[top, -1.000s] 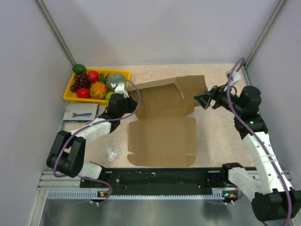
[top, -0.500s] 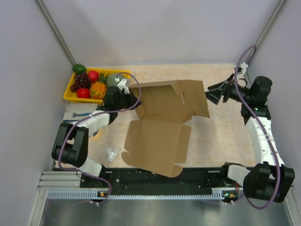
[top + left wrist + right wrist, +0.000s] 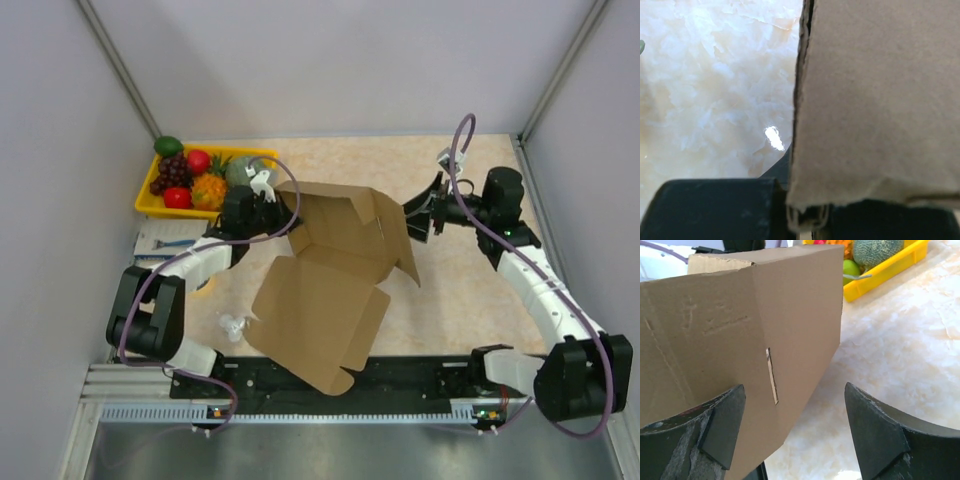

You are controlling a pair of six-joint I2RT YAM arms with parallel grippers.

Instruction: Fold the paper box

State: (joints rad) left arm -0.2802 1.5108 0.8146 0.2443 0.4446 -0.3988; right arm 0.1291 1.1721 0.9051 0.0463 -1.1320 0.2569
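Observation:
The paper box (image 3: 320, 310) is plain brown cardboard, lying skewed in the middle of the table with its back panels raised. My left gripper (image 3: 264, 206) is shut on the box's back left edge. In the left wrist view the cardboard (image 3: 875, 100) fills the right side, its edge pinched between my gripper's (image 3: 807, 220) jaws. My right gripper (image 3: 418, 214) stands open at the box's right flap. In the right wrist view the slotted flap (image 3: 715, 340) lies in front of the left finger (image 3: 722, 425), and the gripper (image 3: 795, 420) holds nothing.
A yellow tray (image 3: 148, 207) of toy fruit stands at the back left, with a blue-white packet (image 3: 168, 240) in front of it. A small clear scrap (image 3: 233, 325) lies near the box's left front. The black rail (image 3: 400, 378) runs along the near edge; walls close both sides.
The box has turned, its near panel swinging toward the left front. My right gripper swung out to the back right, then came in to the box's right flap. The left grip held.

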